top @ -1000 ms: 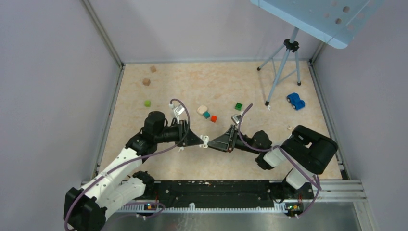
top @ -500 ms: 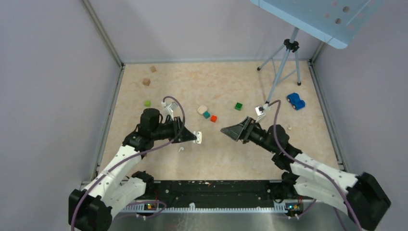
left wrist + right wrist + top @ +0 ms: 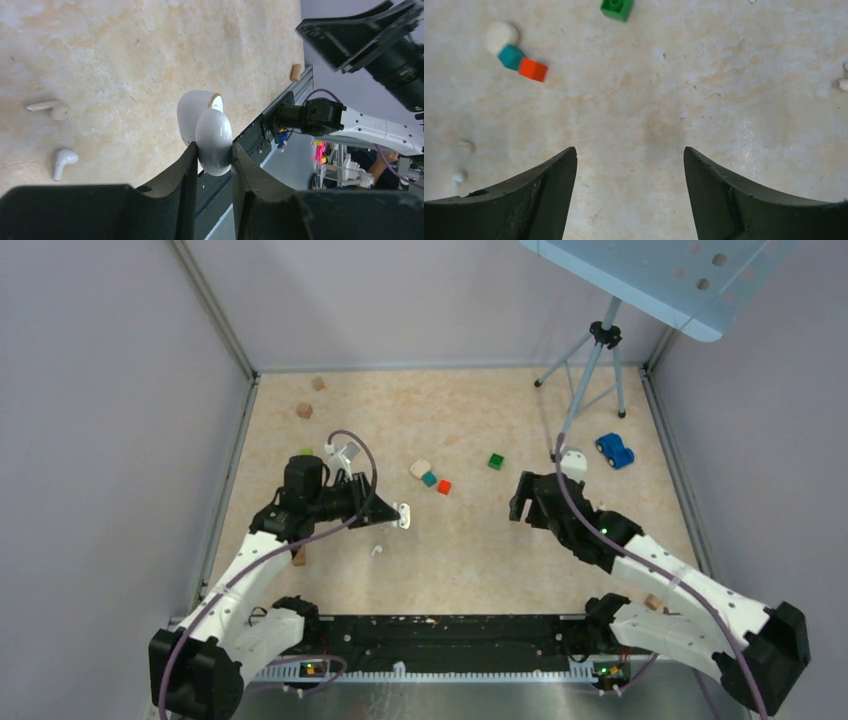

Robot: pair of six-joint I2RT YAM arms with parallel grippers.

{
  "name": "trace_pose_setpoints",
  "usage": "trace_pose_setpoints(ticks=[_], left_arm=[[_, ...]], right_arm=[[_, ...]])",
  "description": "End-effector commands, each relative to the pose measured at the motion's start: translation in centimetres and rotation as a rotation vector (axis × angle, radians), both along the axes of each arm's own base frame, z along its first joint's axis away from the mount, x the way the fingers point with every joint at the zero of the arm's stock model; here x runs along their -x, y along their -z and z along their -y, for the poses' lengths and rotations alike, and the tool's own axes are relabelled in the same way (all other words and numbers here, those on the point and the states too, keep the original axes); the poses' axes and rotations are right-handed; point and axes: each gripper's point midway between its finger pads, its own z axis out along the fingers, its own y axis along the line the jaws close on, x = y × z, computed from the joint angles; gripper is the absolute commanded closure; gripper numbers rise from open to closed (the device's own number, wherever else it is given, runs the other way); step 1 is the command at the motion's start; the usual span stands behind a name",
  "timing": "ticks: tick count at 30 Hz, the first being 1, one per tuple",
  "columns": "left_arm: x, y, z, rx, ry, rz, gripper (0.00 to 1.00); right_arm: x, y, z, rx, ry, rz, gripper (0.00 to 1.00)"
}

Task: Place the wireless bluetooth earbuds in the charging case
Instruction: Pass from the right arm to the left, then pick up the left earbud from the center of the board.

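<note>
The left gripper (image 3: 212, 152) is clenched on the charging case (image 3: 207, 120), its lid ajar; an earbud (image 3: 47, 107) and a second earbud (image 3: 63, 161) lie loose and apart on the table (image 3: 125, 60) nearby; the right gripper (image 3: 630, 167) hangs spread wide, holding nothing.

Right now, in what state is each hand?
Left hand: closed, holding the charging case.
Right hand: open, holding nothing.
</note>
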Motion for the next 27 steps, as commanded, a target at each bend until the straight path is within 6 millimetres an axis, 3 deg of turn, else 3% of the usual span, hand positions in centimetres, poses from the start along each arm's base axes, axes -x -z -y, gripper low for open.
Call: trace_pose_setpoints(ticks=[1,3,9,14,17,19,21,27], left_arm=[[-1.2,-2.1,-1.3,-0.001,-0.031,0.067,0.87],[-1.4,-1.5,-2.2,-0.007,-0.065,0.032,0.88],[-2.3,0.1,-6.7,0.014,-0.217,-0.062,0.88],[-2.1,0.9,-7.4,0.048,-0.282,-0.101,0.88],[-2.1,0.3,-7.6,0.061,-0.307,-0.078,0.87],[-2.0,-0.1,-7.5,0.072,-0.303,-0.069,0.87],[-1.9,-0.3,-7.3,0.081,-0.293,-0.069,0.86],[-1.5,-0.7,-6.1,0.18,-0.236,-0.082,0.87]], right_arm=[[-1.2,0.5,-2.4,0.101,-0.16,-0.01,0.24],[-1.8,0.5,-5.4,0.03,-0.244,-0.009,0.24],[-2.1,3.0,-10.9,-0.006,-0.355,-0.058,0.24],[-0.7,3.3,-16.2,-0.023,-0.464,-0.067,0.24],[-0.3,4.0,-17.4,-0.052,-0.481,-0.093,0.22],[-0.9,4.5,-16.4,-0.005,-0.44,-0.105,0.2],[-1.9,4.7,-14.0,0.027,-0.386,-0.121,0.19],[-5.7,3.7,-2.9,0.11,-0.103,-0.122,0.19]])
